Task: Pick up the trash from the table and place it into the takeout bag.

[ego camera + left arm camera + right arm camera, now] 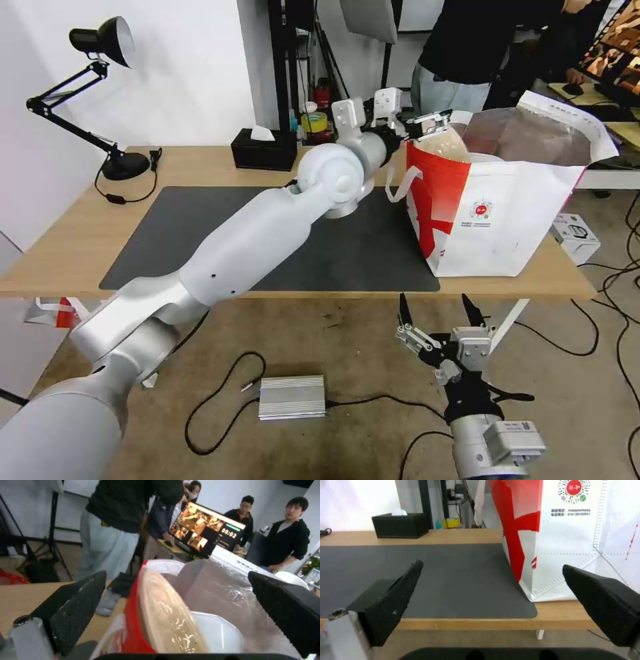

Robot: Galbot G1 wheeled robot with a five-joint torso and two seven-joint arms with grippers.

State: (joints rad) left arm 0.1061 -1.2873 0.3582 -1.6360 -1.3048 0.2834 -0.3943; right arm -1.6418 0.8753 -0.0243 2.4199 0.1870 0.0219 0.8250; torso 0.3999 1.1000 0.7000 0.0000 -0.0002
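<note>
bright even indoor light | soft shadows | left wrist view blurred

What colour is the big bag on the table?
The takeout bag is white with red panels; the head view shows it best.

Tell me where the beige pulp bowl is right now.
In the head view, the beige pulp bowl stands on edge inside the takeout bag, against its red left wall, beside the open left gripper.

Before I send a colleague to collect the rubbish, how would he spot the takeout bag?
On the light-wood table, look to the right end of the dark grey mat. The takeout bag stands there, a big boxy open tote with the left gripper at its rim. Unlike the low black tissue box, it is white and red, foil-lined, with a small round red logo.
</note>
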